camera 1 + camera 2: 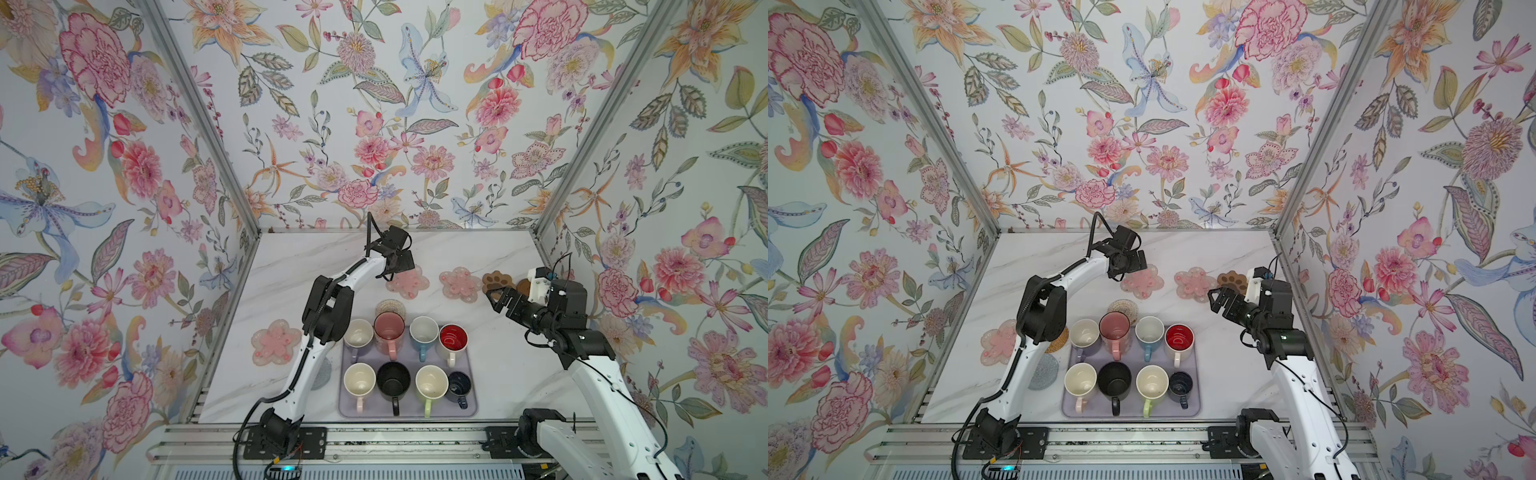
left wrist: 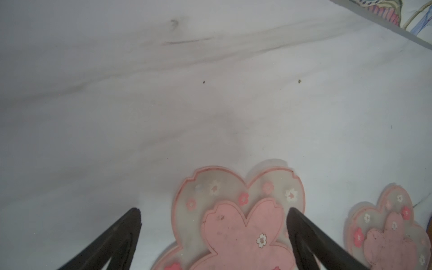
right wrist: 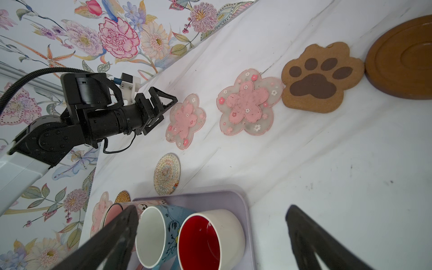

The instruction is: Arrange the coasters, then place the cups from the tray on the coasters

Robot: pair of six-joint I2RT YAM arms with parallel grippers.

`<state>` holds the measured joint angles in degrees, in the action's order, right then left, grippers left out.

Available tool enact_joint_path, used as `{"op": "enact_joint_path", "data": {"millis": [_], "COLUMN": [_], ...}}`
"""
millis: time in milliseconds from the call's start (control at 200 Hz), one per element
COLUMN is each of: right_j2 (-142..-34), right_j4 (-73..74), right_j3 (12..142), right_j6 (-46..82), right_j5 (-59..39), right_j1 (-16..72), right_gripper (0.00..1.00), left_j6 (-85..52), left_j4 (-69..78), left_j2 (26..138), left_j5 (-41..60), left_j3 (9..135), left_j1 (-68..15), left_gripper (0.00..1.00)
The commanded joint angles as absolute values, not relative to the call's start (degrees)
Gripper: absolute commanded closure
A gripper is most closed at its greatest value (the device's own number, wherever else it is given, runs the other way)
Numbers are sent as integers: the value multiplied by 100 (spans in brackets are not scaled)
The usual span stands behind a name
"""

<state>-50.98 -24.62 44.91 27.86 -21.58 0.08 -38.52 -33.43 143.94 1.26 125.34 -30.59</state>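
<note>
Several cups stand on the lavender tray (image 1: 473, 409), among them the red-inside mug (image 3: 210, 240) and the blue mug (image 3: 152, 233). Along the back lie two pink flower coasters (image 1: 409, 284) (image 1: 461, 286), a brown paw coaster (image 1: 496, 282) and a brown disc coaster (image 3: 402, 58). A third flower coaster (image 1: 276, 343) lies far left, and a beige round coaster (image 3: 166, 174) sits behind the tray. My left gripper (image 2: 214, 210) is open, its fingers astride the left back flower coaster (image 2: 236, 222). My right gripper (image 1: 494, 301) hangs open and empty near the tray's far right corner.
A grey knitted coaster (image 1: 322, 374) and a tan rattan coaster (image 1: 1059, 340) lie partly under the left arm's elbow (image 1: 328, 311), left of the tray. Floral walls with metal posts (image 1: 232, 178) close in three sides. A mounting rail (image 1: 395, 440) runs along the front.
</note>
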Motion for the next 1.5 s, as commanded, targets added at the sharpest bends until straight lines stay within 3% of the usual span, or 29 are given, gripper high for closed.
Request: {"op": "enact_joint_path", "data": {"millis": [0,1496], "right_j2": [-5028,-4952], "right_j4": [-2541,-2623], "right_j3": [4417,4500], "right_j6": [2795,2793], "right_j5": [-2204,-2327], "right_j1": [-45,-180], "right_gripper": [1,1], "left_j6": [-3730,-3814], "left_j4": [-3524,-3473], "left_j2": [14546,14951], "left_j5": [115,494], "left_j3": [12735,13163], "left_j1": [-3051,-3427], "left_gripper": [1,1]}}
